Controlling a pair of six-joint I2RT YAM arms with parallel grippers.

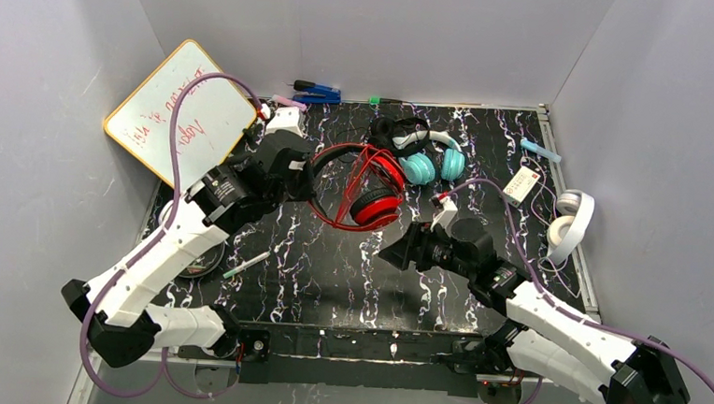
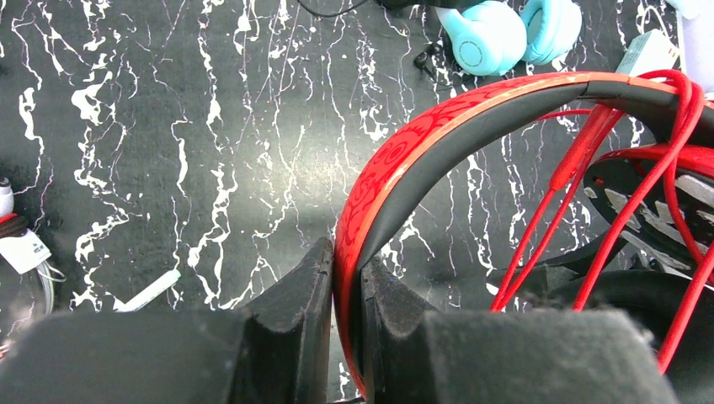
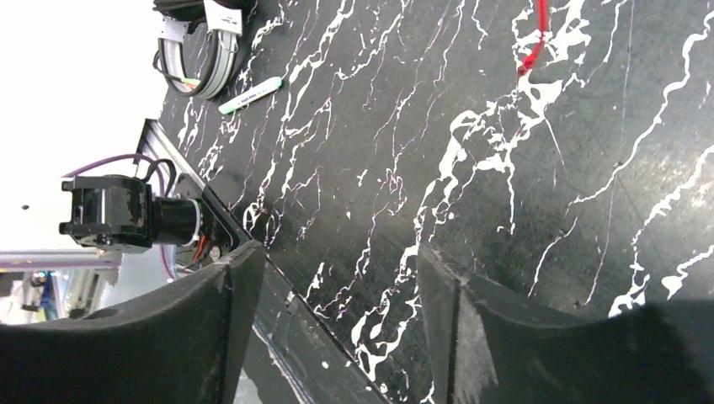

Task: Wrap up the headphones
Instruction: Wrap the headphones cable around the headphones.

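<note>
- Black marbled table point(image 1: 330, 275), grey walls point(image 1: 53, 52) around
- left fingers point(image 1: 306, 178) clamped on red headphones point(image 1: 377, 203) band, cord point(image 1: 344, 201) part-looped
- right fingers point(image 1: 392, 254) apart and empty at their 5 o'clock, guessing they grab the cord next

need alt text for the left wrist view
The jaws of the left gripper clamp the headband of the red headphones, whose red cord loops at right. Teal headphones lie beyond on the black marbled table.
</note>
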